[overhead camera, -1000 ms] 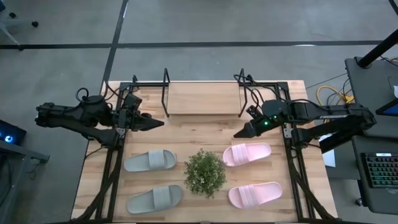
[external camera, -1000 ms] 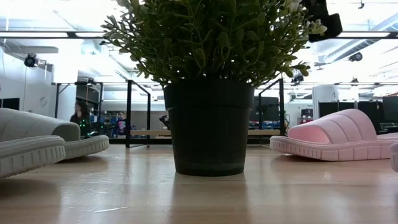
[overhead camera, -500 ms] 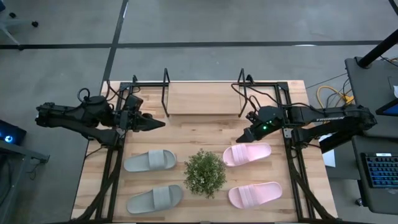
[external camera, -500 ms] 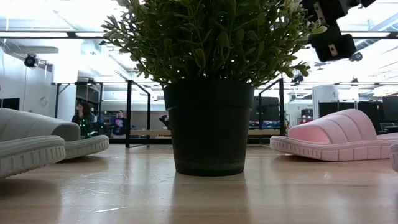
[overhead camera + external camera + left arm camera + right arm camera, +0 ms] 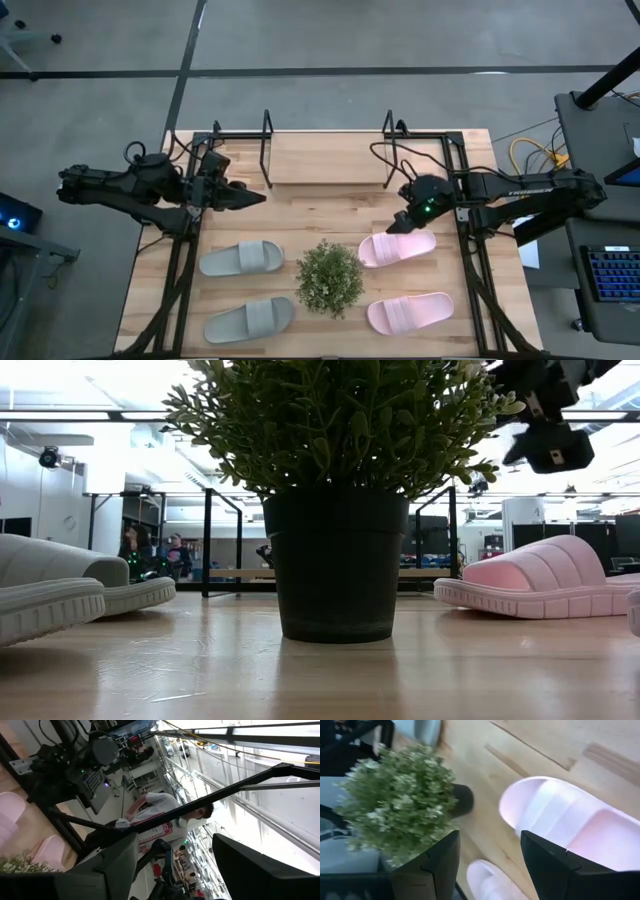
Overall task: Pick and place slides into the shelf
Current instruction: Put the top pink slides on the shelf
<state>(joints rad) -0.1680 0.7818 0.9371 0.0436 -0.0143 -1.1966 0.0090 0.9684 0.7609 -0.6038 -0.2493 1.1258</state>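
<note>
No text, label, brand or number can be read anywhere; pale lettering on the right arm (image 5: 530, 184) is too small.

A bushy green plant (image 5: 335, 425) in a dark pot (image 5: 335, 565) stands in the middle of the wooden table (image 5: 320, 680). Right of it lies a pink slide (image 5: 545, 590), with the right gripper (image 5: 548, 445) hanging above it. Two grey slides (image 5: 50, 600) sit at the left. Behind, the shelf (image 5: 240, 573) shows, and a person (image 5: 175, 555) beyond.
</note>
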